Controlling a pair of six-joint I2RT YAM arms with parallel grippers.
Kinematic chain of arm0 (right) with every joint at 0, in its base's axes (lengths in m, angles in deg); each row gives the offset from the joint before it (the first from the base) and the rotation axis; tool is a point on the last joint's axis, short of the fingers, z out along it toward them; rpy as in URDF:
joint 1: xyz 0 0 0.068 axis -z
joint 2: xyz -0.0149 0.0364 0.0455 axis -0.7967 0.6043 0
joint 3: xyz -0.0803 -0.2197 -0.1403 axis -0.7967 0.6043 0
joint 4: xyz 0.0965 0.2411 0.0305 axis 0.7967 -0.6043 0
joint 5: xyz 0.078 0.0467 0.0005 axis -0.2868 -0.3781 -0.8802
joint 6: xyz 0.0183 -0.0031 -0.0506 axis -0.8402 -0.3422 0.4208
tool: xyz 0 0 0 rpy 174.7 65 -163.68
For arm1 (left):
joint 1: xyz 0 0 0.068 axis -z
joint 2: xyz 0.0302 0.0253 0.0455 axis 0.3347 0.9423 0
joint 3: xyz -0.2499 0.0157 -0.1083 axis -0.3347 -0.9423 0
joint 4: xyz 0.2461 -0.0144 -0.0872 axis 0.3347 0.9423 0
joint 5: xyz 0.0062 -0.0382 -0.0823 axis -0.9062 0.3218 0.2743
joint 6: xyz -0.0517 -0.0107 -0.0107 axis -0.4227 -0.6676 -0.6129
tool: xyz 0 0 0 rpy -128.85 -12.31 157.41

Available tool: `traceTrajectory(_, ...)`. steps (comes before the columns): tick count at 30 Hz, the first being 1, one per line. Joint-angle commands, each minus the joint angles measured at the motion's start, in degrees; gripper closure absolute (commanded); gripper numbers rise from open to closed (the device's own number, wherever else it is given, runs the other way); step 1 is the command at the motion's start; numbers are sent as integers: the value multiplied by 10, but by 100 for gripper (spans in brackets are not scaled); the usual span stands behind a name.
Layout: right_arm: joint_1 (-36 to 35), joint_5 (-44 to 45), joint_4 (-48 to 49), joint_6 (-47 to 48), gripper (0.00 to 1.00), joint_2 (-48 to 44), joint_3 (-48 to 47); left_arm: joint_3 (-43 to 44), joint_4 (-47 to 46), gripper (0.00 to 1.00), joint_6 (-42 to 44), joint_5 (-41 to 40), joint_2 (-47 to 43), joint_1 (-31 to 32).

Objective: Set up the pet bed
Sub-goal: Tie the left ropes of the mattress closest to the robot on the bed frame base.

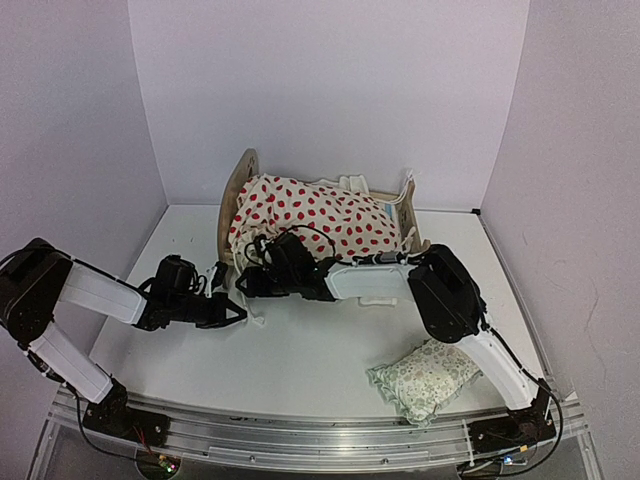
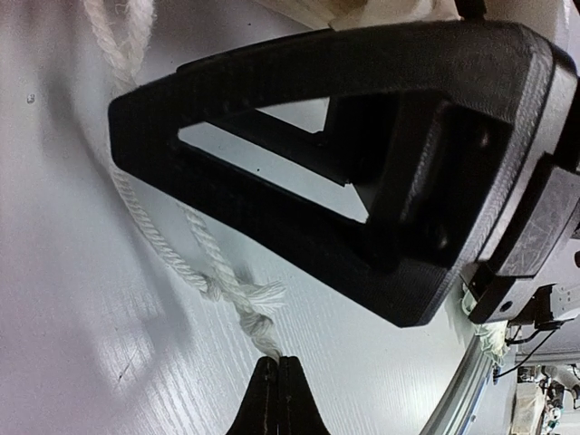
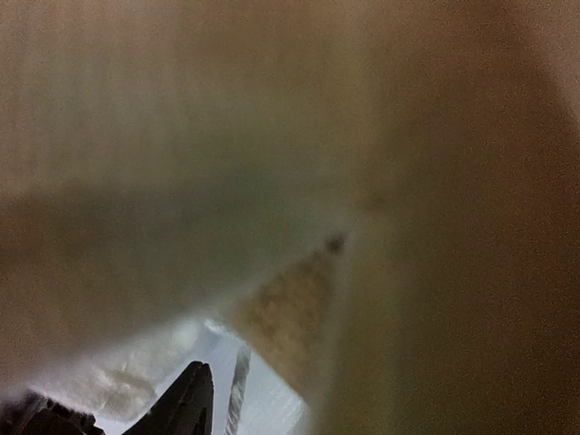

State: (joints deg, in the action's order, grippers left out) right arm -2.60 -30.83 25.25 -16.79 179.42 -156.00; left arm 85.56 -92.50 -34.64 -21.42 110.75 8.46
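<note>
Pet bed [image 1: 240, 188] being seen at rear middle of table [image 1: 300, 360], dotted cushion [image 1: 320, 215] being carried on it. Cord [image 2: 172, 245] end being pinched by clenched left fingers [image 2: 261, 403]. Right fingers [image 3: 188, 403] at bed's near-left corner, half open, whether moving cannot be told. Judged best: cord being drawn slowly, right fingers near it.

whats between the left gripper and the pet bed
A white cord, pinched in the left gripper, runs toward the pet bed, and the right gripper sits in that gap. Left wrist view shows the cord; top view shows the right gripper.
</note>
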Motion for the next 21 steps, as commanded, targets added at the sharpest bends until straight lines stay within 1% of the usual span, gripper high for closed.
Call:
traceTrajectory(1, -4, 4, 14, -8, 53, 27, -47, 3, -26, 100, 6, 18, 1, -1)
traceTrajectory(6, -5, 2, 12, -17, 64, 50, -80, 1, -26, 100, 10, 20, -3, -1)
traceTrajectory(7, -5, 2, 11, -18, 68, 52, -84, 1, -26, 100, 11, 20, -4, -1)
traceTrajectory(14, -6, 7, 12, -16, 87, 55, -86, -3, -31, 100, 12, 23, -3, -1)
traceTrajectory(17, -6, 2, 11, -18, 97, 54, -87, -7, -32, 100, 12, 21, -5, -1)
traceTrajectory(19, -6, -4, 12, -20, 100, 51, -84, -8, -31, 100, 12, 17, -7, -1)
traceTrajectory(21, -6, -8, 12, -20, 100, 44, -78, -5, -21, 95, 13, 14, -12, -1)
